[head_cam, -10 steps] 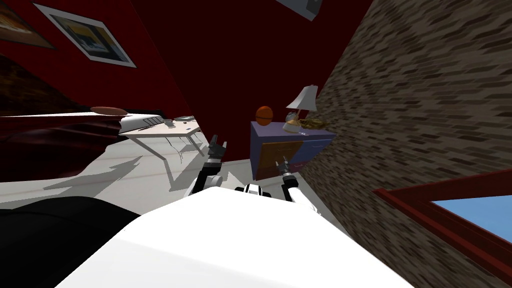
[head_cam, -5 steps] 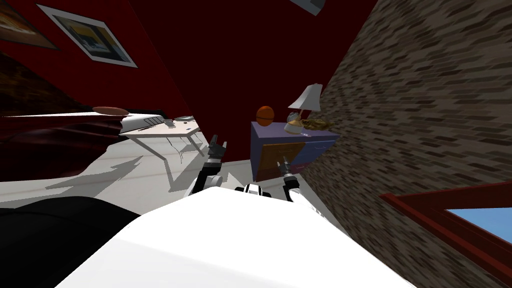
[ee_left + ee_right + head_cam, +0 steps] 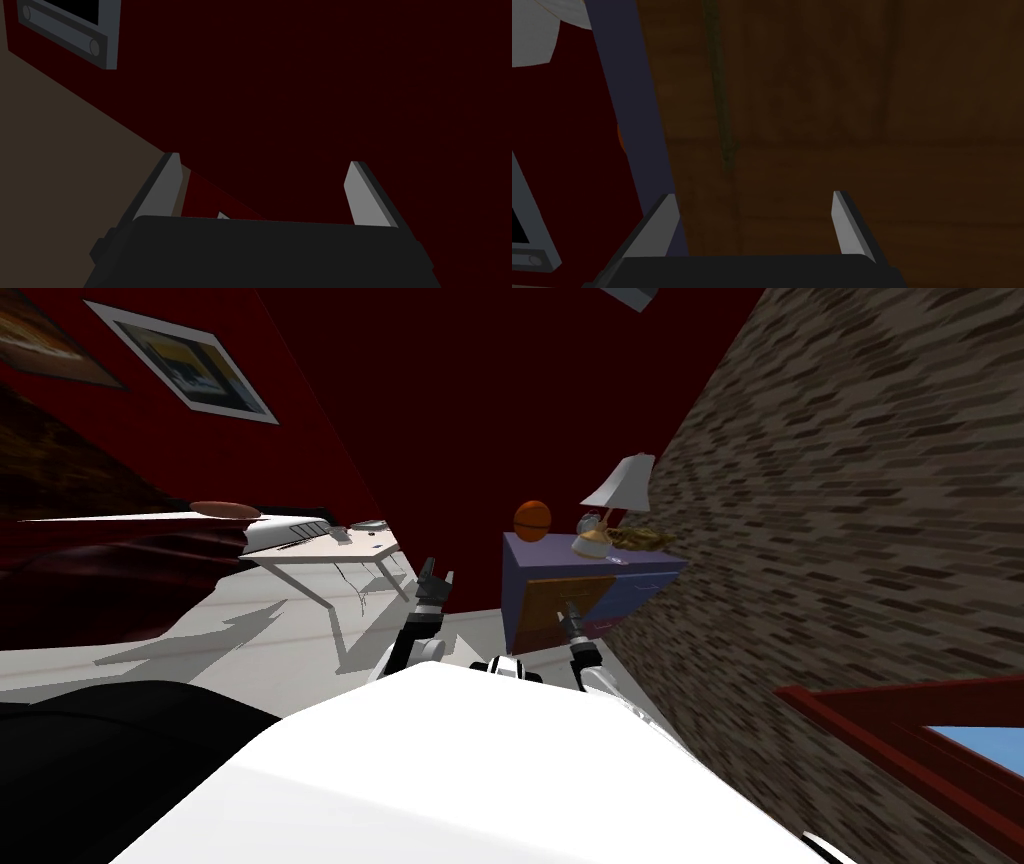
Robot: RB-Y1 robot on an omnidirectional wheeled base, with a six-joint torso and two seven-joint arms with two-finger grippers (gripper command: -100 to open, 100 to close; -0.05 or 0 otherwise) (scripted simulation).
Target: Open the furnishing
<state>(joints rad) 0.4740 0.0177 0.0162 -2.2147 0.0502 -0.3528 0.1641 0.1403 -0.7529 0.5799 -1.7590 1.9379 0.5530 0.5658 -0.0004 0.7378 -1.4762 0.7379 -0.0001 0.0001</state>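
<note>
So, R pincer (image 3: pixel 751 195) open, near brown cabinet door (image 3: pixel 837 100)

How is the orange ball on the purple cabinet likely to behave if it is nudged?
The orange ball looks round and smooth, so it would probably roll at a light push. The purple cabinet has a flat top with no visible rim, so the ball may roll off. It resembles a basketball, so it is likely light for its size.
</note>
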